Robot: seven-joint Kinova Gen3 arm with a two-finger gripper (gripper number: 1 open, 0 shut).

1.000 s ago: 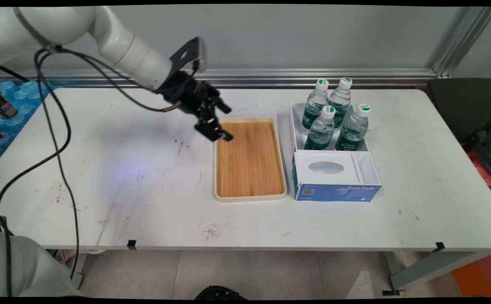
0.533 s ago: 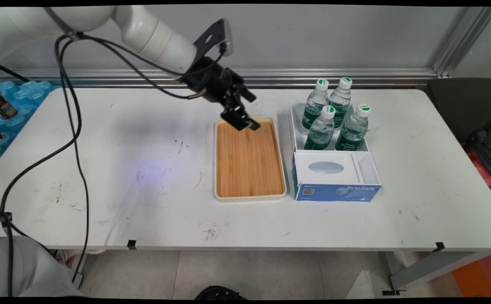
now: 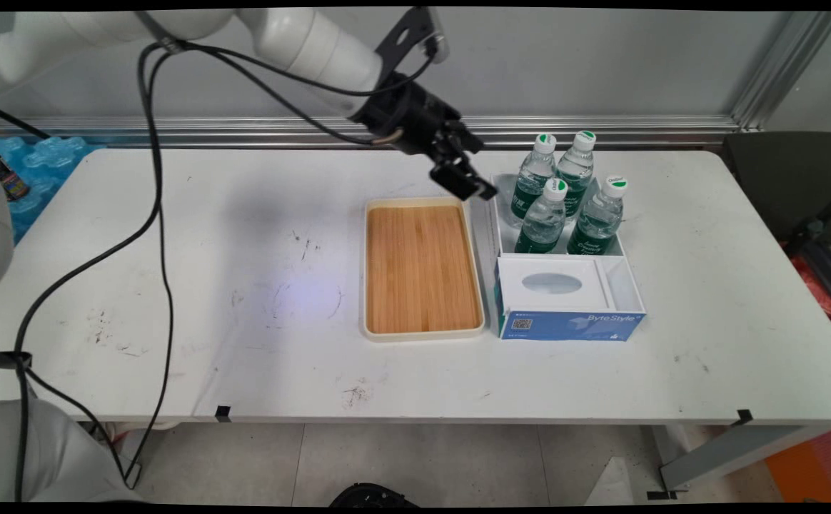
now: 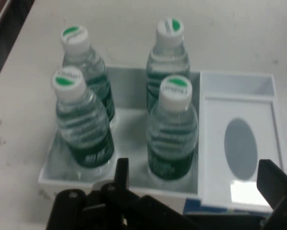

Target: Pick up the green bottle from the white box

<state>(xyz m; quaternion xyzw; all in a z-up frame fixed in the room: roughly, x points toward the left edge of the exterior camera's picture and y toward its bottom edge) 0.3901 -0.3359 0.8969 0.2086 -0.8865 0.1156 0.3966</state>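
My gripper (image 3: 474, 184) hangs open and empty above the table, over the gap between a bamboo tray (image 3: 422, 268) and a white box (image 3: 495, 214). Several water bottles (image 3: 544, 218) with green labels and white caps stand upright in the box's far half. A blue and white tissue box (image 3: 565, 303) fills its near half. In the hand view the gripper (image 4: 197, 179) looks down on the bottles (image 4: 172, 129) and the tissue box (image 4: 239, 143), with one black finger (image 4: 122, 172) in front of the white box's rim (image 4: 47, 175). Nothing lies on the tray.
Black cables (image 3: 162, 214) hang from the arm over the table's left half. A blue pack of bottles (image 3: 44, 153) and a can (image 3: 8, 182) sit beyond the left edge. A dark chair (image 3: 787, 178) stands at the right end. An aluminium rail (image 3: 601, 128) runs along the wall.
The gripper has travelled right and away from me, from the tray's far left corner across its far end to the bottle box's left side. It has stayed open. Nothing on the table moved.
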